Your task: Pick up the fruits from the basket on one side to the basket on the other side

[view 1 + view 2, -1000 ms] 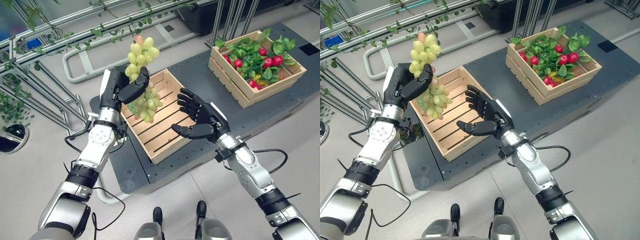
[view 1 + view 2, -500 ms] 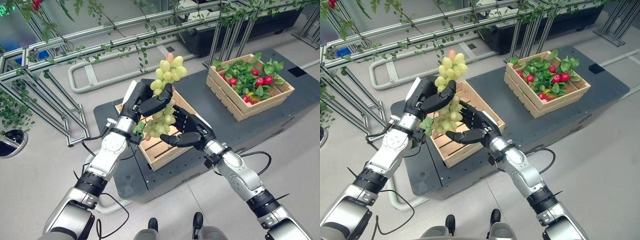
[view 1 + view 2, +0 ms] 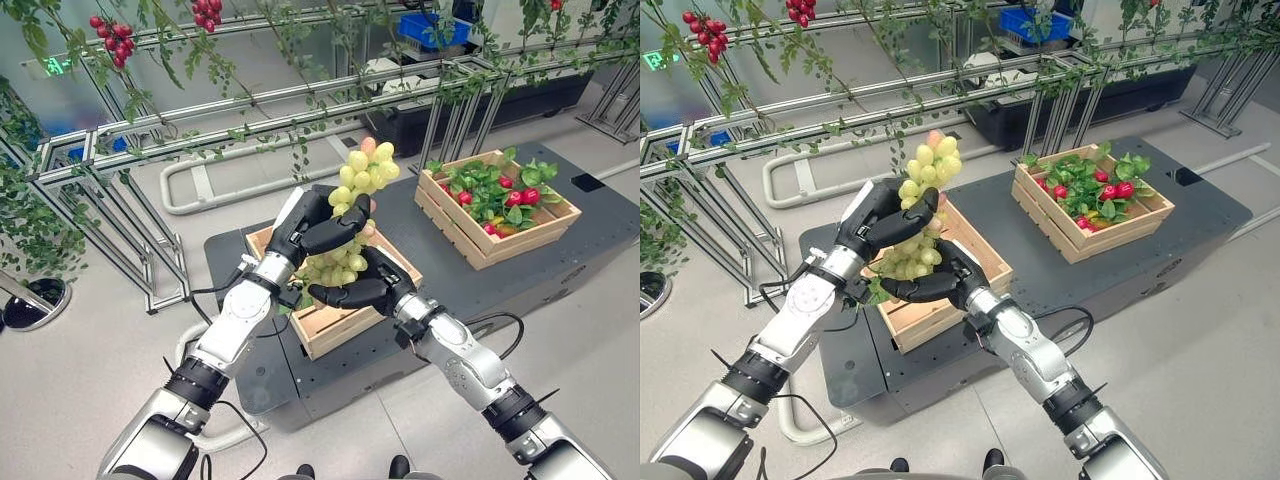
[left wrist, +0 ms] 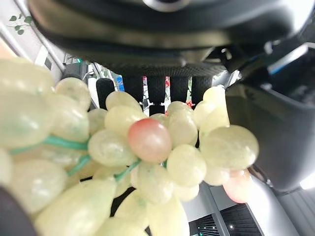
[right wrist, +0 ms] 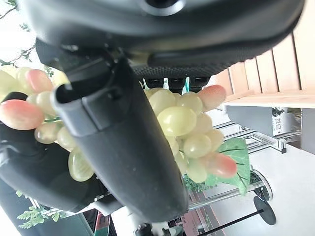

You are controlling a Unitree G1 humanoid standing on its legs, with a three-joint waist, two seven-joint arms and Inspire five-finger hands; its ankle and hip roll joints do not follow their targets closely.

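A bunch of pale green grapes [image 3: 362, 170] with a few pink ones hangs above the near wooden crate [image 3: 345, 322]. My left hand [image 3: 318, 218] is shut on the bunch's middle, and the top grapes stand up above it. My right hand [image 3: 372, 288] is at the bunch's lower part [image 3: 910, 262], its fingers curled behind the grapes and its thumb under them. In the right wrist view the grapes [image 5: 182, 125] lie between its thumb and fingers. The left wrist view has the grapes [image 4: 147, 147] right against the palm. The far crate [image 3: 478, 235] holds green leaves and red fruits [image 3: 520, 196].
Both crates stand on a dark platform [image 3: 570, 265], the far one at its right end. Metal frames [image 3: 130, 200] with vines run along the left and back. Red berry clusters [image 3: 112, 40] hang from them at the upper left.
The camera has tilted up, showing more of the frames. My right hand has come in from beside the crate to the bunch's lower part and is still open. My left hand keeps its hold.
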